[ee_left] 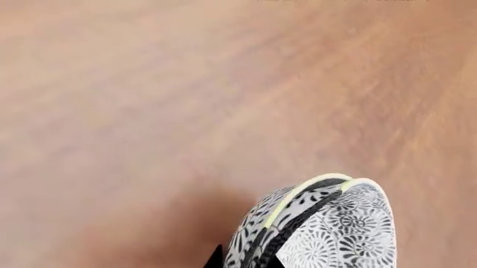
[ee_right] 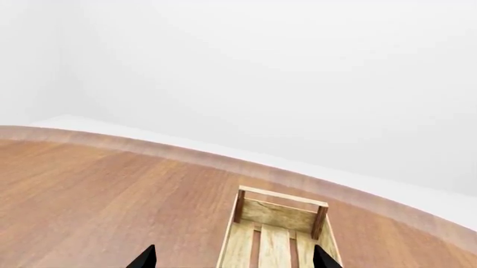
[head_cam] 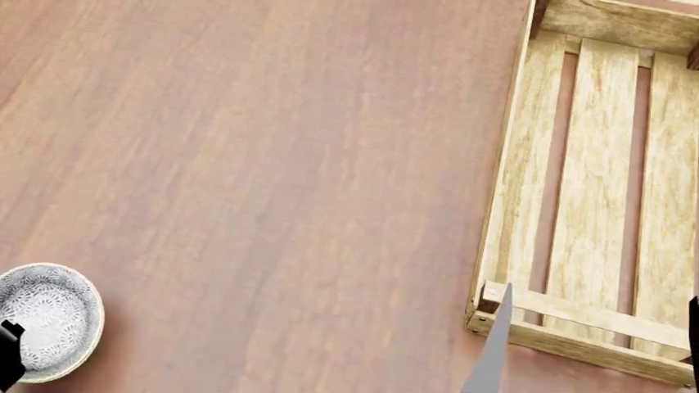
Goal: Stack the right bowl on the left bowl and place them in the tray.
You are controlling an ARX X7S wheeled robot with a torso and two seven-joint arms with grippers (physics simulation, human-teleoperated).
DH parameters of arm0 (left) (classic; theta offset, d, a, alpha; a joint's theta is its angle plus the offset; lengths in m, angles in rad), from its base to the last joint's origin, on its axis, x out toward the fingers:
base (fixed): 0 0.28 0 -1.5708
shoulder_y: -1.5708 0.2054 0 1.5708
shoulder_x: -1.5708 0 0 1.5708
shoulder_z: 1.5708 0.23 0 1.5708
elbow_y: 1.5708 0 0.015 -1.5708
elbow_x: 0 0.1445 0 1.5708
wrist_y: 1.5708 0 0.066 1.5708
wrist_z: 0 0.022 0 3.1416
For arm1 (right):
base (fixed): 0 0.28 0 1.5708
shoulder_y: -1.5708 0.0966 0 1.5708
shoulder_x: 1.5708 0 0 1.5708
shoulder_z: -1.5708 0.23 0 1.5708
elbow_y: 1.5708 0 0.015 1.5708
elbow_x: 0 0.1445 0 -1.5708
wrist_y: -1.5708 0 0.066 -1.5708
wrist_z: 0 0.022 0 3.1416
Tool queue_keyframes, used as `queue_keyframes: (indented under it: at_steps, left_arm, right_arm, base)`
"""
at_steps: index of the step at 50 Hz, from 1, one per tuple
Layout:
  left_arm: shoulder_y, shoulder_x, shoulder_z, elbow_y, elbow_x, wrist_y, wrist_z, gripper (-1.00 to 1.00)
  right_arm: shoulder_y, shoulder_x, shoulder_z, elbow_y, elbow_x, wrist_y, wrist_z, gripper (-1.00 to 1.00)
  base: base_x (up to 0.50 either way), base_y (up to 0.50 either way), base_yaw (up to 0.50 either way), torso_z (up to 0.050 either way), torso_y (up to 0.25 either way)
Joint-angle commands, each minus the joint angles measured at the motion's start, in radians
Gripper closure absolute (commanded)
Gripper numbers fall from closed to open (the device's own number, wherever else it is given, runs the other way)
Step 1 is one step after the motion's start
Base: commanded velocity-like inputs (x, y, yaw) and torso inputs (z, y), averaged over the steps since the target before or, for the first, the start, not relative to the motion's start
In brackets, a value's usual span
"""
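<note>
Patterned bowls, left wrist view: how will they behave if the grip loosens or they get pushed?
The nested patterned bowls look like rigid glazed ceramic, so probably slick and chip-prone. Two rims show one inside the other; the inner bowl may shift or slide out if tilted. On the wooden table their round base would likely slide rather than tip.

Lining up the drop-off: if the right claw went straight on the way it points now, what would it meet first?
Most likely the tray: it sits straight ahead between the right claw tips, empty as far as shown. Depth is unclear.
</note>
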Motion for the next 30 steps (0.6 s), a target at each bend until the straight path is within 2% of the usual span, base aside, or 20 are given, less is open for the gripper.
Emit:
queue_keyframes:
  at_steps: [1,12,17,25,30]
  left_arm:
    - [-0.010,0.007,-0.047,0.091,-0.047,0.013,-0.008,1.00]
    - [-0.036,-0.015,-0.047,0.205,-0.064,-0.007,-0.035,1.00]
    - [-0.074,-0.040,0.000,0.264,0.044,-0.016,-0.020,1.00]
    - [-0.116,-0.068,0.031,0.360,0.081,-0.044,-0.023,1.00]
    - [-0.138,-0.095,0.089,0.420,0.212,-0.049,0.025,1.00]
  right_arm:
    - [0.010,-0.019,0.015,0.000,-0.013,-0.013,-0.002,-1.00]
    - [0.016,-0.009,0.008,0.000,-0.015,-0.025,-0.001,-1.00]
    - [0.018,-0.007,0.009,0.000,-0.014,-0.027,-0.002,-1.00]
    - [0.017,-0.011,0.011,0.000,-0.013,-0.022,-0.001,-1.00]
    - [0.014,-0.013,0.012,0.000,-0.016,-0.021,-0.002,-1.00]
  base:
    - [0.00,0.00,0.00,0.000,0.000]
    - [0.00,0.00,0.00,0.000,0.000]
    - [0.00,0.00,0.00,0.000,0.000]
    - [0.00,0.00,0.00,0.000,0.000]
    - [0.00,0.00,0.00,0.000,0.000]
